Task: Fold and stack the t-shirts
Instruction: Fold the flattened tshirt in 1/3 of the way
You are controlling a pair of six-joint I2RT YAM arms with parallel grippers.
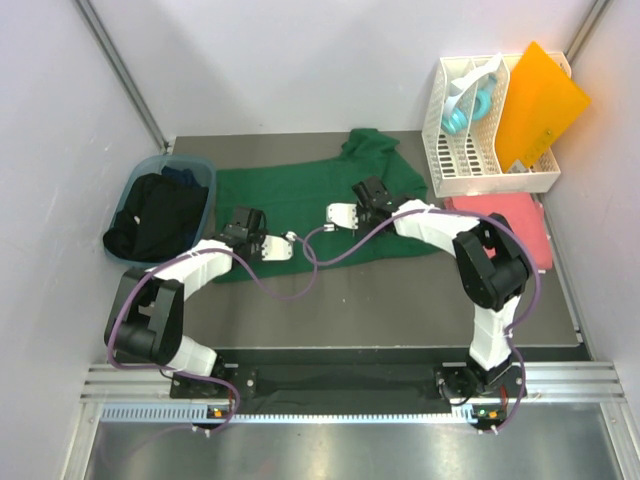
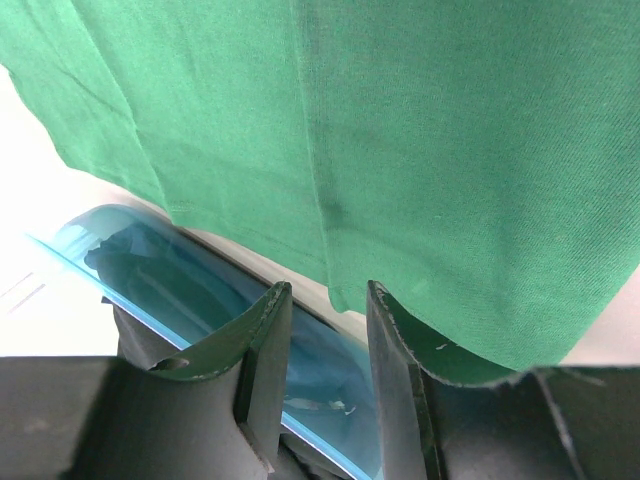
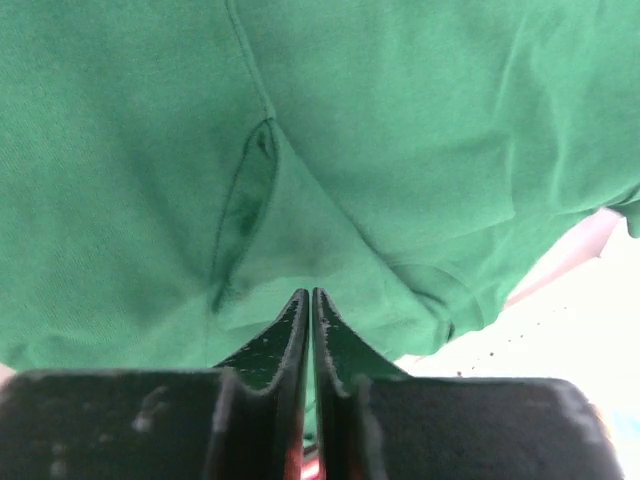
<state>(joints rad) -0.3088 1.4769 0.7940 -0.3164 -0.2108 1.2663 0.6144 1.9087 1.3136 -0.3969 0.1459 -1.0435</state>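
Observation:
A dark green t-shirt [image 1: 300,195] lies spread across the middle of the table, with a bunched part at its far right. My left gripper [image 1: 243,222] sits at the shirt's near left corner. In the left wrist view its fingers [image 2: 328,290] stand apart, and the shirt's corner [image 2: 400,130] hangs just beyond the tips with nothing in the gap. My right gripper [image 1: 370,195] rests on the shirt's right part. In the right wrist view it [image 3: 305,293] is shut, its tips meeting with nothing between them. A folded coral pink t-shirt [image 1: 510,225] lies at the right. Dark t-shirts [image 1: 160,215] fill a bin.
The blue bin [image 1: 175,162] stands at the left edge and shows close in front of the left fingers [image 2: 180,270]. A white slotted rack [image 1: 480,140] with an orange plastic sheet [image 1: 540,105] stands at the back right. Walls close in both sides.

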